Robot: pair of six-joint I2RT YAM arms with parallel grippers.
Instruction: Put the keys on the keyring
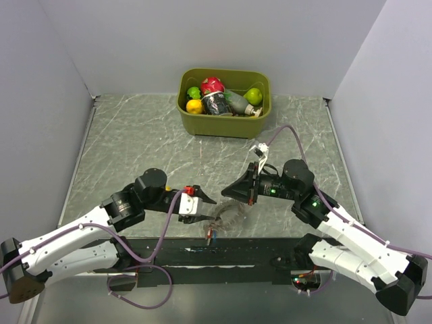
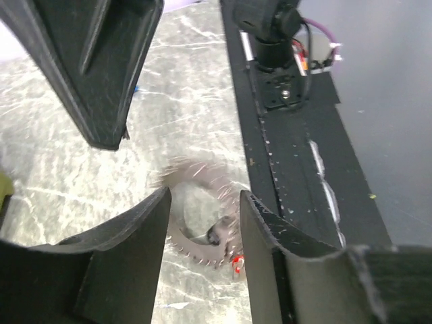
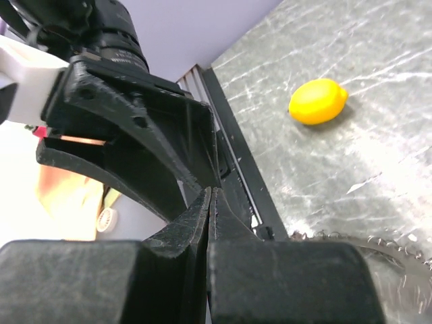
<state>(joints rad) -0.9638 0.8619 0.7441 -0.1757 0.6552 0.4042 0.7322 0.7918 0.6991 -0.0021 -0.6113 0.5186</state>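
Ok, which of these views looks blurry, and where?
Left wrist: the flat grey-brown toothed keyring is smeared by blur. Right wrist: the yellow lemon is crisp, the left edge washed out. Top external: fairly sharp.

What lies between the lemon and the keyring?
Only bare marble table: the right wrist view shows nothing else between the lemon and the keyring.

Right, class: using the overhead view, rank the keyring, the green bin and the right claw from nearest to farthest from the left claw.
1. Keyring, directly in front of the left claw.
2. Right claw, just beyond, to the right; nearly a tie.
3. Green bin, far off at the back.
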